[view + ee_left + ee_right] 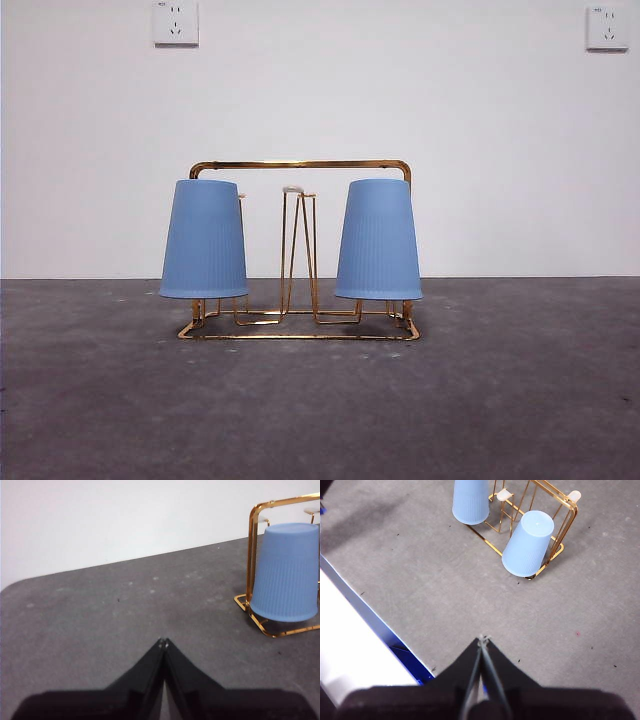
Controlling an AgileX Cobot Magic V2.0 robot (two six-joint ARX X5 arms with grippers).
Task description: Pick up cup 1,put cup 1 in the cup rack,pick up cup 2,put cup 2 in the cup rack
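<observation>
Both ribbed blue plastic cups, left one [204, 239] and right one [378, 240], sit upside down on the shiny gold wire cup rack [300, 164] mid-bench [320, 410]. Left claw [163, 641] and right claw [482, 639] hang well clear, both pressed together.

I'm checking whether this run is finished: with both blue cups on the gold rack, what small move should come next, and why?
Probably none beyond keeping both arms parked. Both blue cups hang upside down on the cup rack; the left gripper and right gripper are shut, empty and away from it.
</observation>
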